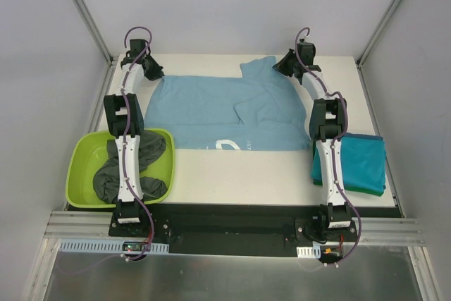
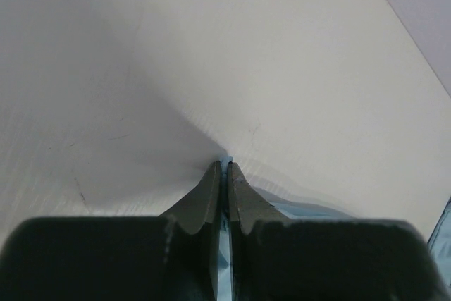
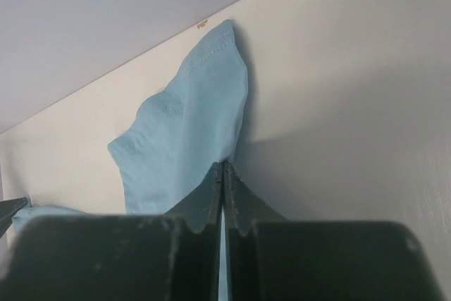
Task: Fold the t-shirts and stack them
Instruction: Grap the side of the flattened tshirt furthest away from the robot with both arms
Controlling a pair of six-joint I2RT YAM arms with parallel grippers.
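Note:
A light blue t-shirt (image 1: 211, 111) with white printed marks lies spread across the far middle of the table, one sleeve folded in over it. My left gripper (image 1: 151, 68) is shut on the shirt's far left corner; blue cloth (image 2: 225, 244) shows between its jaws. My right gripper (image 1: 285, 63) is shut on the shirt's far right edge beside the sleeve (image 3: 190, 125). A folded teal t-shirt (image 1: 363, 163) lies at the right edge. Dark grey t-shirts (image 1: 151, 153) are bunched in the tub.
A lime-green plastic tub (image 1: 84, 174) sits at the table's front left and holds the grey shirts. Grey walls close in the back and both sides. The white table (image 1: 239, 174) shows bare in front of the blue shirt.

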